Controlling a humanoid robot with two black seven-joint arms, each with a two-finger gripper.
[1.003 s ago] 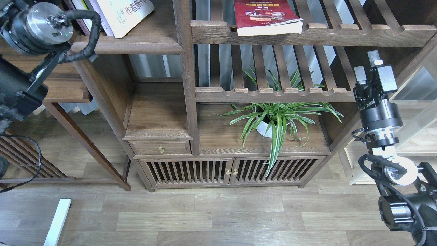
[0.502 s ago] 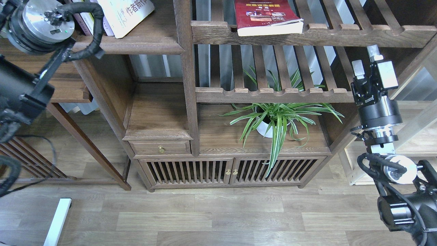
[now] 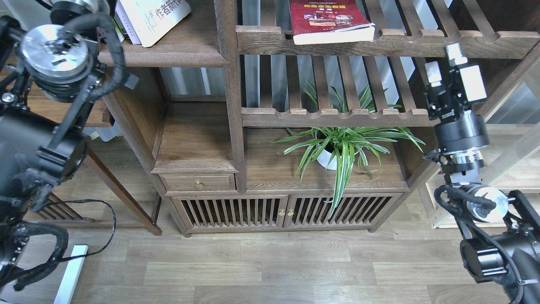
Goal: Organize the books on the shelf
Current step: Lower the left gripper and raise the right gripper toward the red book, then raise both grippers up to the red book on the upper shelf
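Two groups of books are seen in the head view, and neither looks tidied yet. On the solid dark-brown shelf (image 3: 168, 55) at the upper left, a large white book (image 3: 154, 19) with blue characters is leaned over at a slant, with a few slimmer books (image 3: 122, 21) tucked behind it towards the left; their tops are cut off by the frame, so their number cannot be counted. Well apart from these, a dark red book (image 3: 329, 21) is laid flat on the slatted rack (image 3: 379, 42) to the right of the upright post, its pale page edge overhanging the front rail.

The work is judged to be at an early stage: nothing is held, the leaning stack is not straightened, and the red book is presumably still to be brought across to the solid shelf and stood with the rest.

The right tool (image 3: 443, 63) is raised just below the slatted rack, to the right of the red book and not touching it; its two pale fingers are seen apart, with nothing between them. The left tool is not shown: only the arm's silver joint (image 3: 55, 50) and black cabling are visible in front of the shelf's left end, so its state cannot be told.

Lower down, a potted plant (image 3: 337, 147) is set in the cabinet recess, clear of both arms.
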